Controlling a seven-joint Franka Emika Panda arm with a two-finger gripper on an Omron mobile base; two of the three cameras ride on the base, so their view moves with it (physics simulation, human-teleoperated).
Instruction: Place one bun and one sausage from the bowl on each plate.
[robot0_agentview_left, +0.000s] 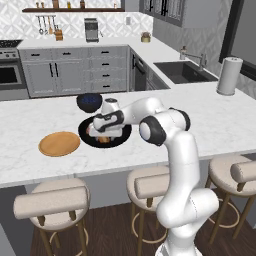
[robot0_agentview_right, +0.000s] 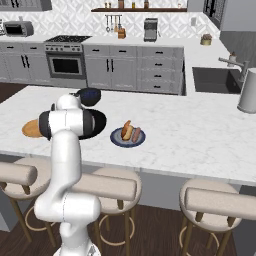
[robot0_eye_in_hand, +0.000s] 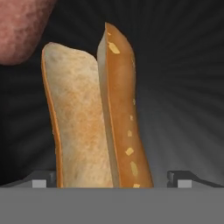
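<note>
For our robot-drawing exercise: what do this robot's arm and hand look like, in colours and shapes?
The arm is glossy white, built of rounded tubular segments with dark grey to black bands and caps at the joints. The hand is a white block with dark parts; its fingertips are small, dark and squared.

A white marble island counter (robot0_agentview_left: 210, 125) spans the foreground, with round cushioned stools (robot0_agentview_left: 52, 205) tucked under it on a dark wood floor (robot0_agentview_left: 115, 230); grey cabinets (robot0_agentview_right: 125, 67) line the far wall beneath patterned tile; an oven (robot0_agentview_right: 65, 62) sits among them; a dark sink (robot0_agentview_left: 182, 71) lies in the side counter; a paper towel roll (robot0_agentview_left: 229, 76) stands nearby.
</note>
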